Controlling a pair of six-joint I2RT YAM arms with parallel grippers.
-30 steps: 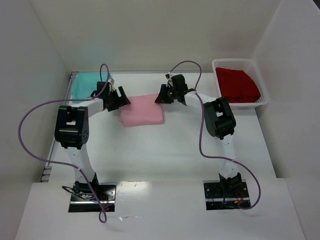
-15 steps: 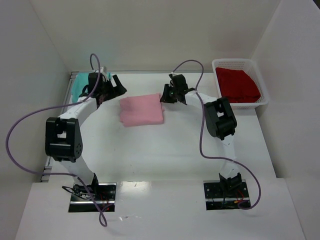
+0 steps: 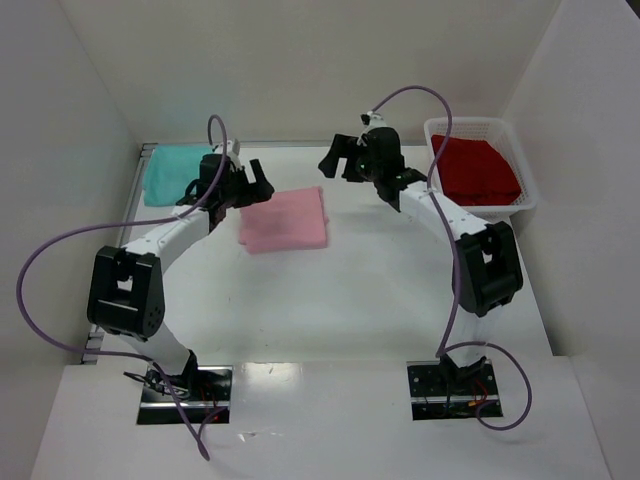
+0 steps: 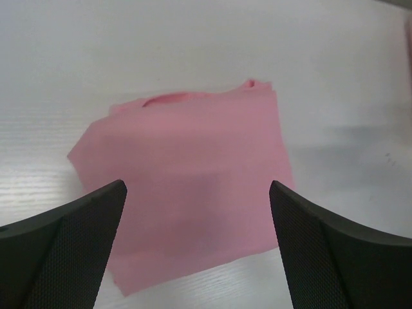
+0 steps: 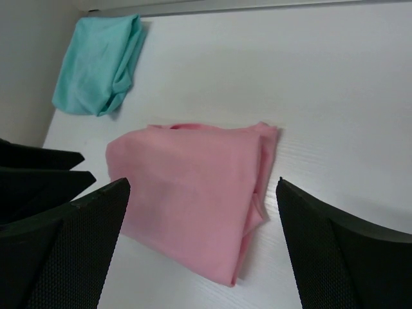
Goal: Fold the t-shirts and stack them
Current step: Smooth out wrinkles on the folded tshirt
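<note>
A folded pink t-shirt (image 3: 285, 219) lies flat on the white table; it also shows in the left wrist view (image 4: 187, 187) and the right wrist view (image 5: 193, 193). A folded teal t-shirt (image 3: 172, 172) rests at the back left corner (image 5: 96, 64). A red t-shirt (image 3: 475, 170) fills the white basket. My left gripper (image 3: 255, 185) hangs open just left of the pink shirt, jaws wide and empty (image 4: 198, 244). My right gripper (image 3: 335, 160) stands open above the table behind the pink shirt's right end, holding nothing (image 5: 203, 248).
A white mesh basket (image 3: 530, 190) stands at the back right against the wall. White walls close in the table on the left, back and right. Purple cables loop from both arms.
The right gripper let go of the pink shirt, opened wide and rose back toward the rear. The left gripper rose and stayed near the pink shirt's left edge.
</note>
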